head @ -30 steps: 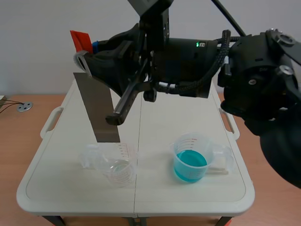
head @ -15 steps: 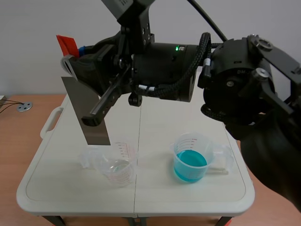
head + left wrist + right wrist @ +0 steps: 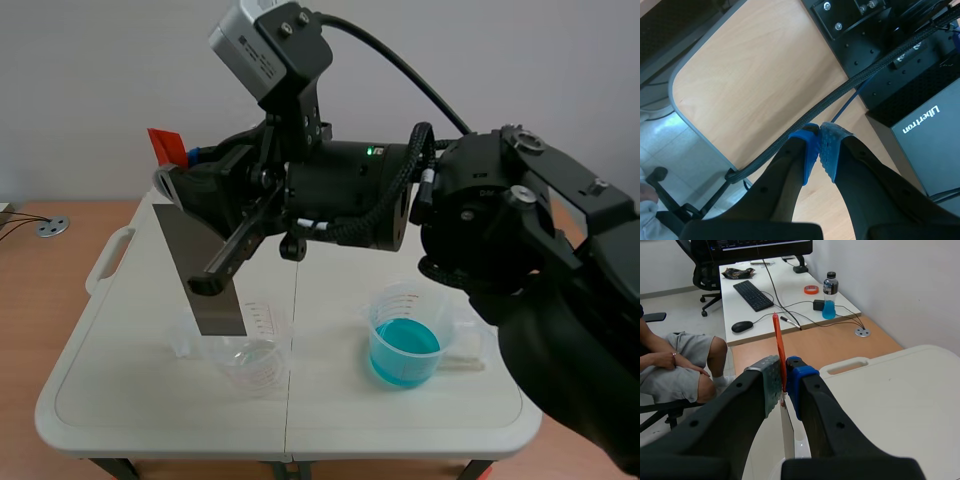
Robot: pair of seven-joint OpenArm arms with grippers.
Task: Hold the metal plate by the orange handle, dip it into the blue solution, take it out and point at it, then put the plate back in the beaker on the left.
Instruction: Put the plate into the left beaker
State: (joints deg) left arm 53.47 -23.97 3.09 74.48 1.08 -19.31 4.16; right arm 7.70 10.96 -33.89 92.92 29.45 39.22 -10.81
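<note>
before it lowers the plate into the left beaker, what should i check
1. Right gripper shut on the orange handle: ok.
2. Plate hanging edge-down, not twisted flat: ok.
3. Plate's lower edge over the empty beaker: cannot tell; they overlap in the scene view, but depth is unclear.
4. Empty beaker upright on the table: ok.
5. Beaker of blue liquid well to the side of the plate: ok.
6. Left gripper shut on nothing, away from both beakers: ok.
</note>
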